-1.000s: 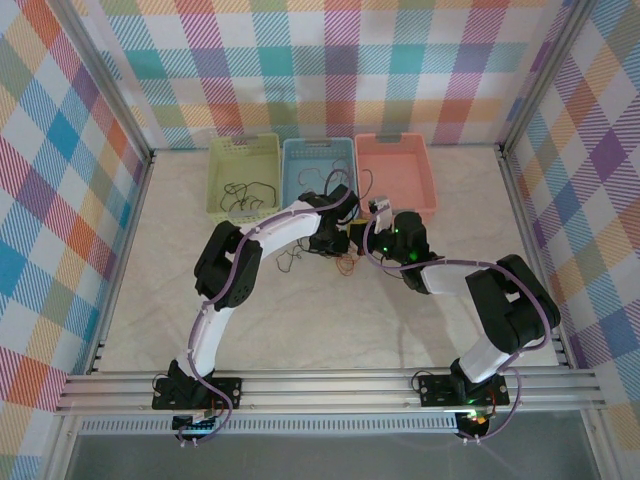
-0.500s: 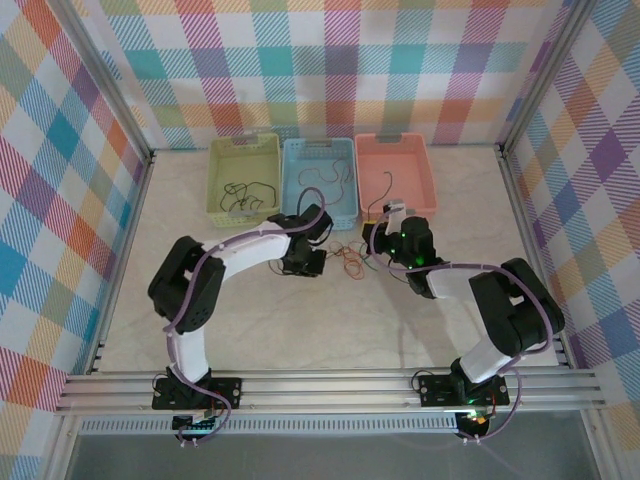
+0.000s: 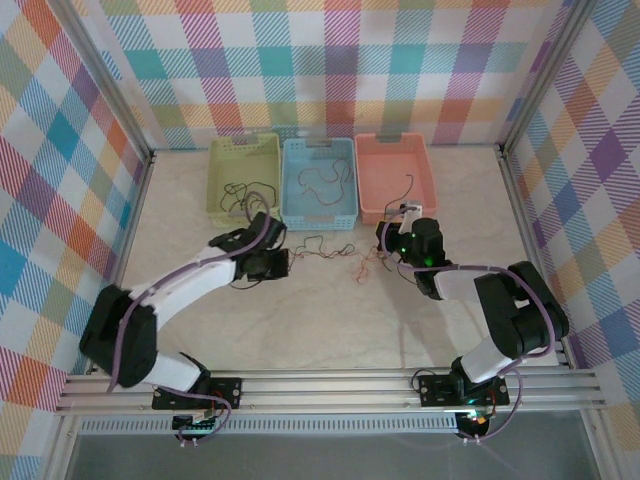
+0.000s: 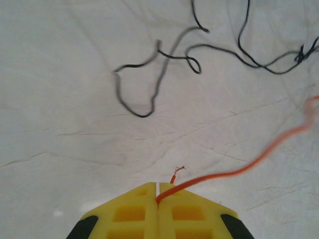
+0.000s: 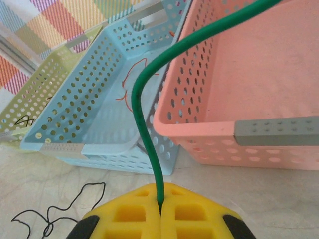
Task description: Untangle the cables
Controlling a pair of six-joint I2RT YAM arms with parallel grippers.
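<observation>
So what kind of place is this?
Probably a robot test booth, not a home: checked cloth walls on a metal frame, with a left arm and right arm bolted to a rail.

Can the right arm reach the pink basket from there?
Probably yes. The right gripper, shut on a green wire, sits just before the pink basket's near wall, with nothing between them.

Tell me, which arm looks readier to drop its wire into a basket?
Probably right: the right pincer grips a green wire arching toward the pink basket. The left pincer holds its orange wire over the table.
</observation>
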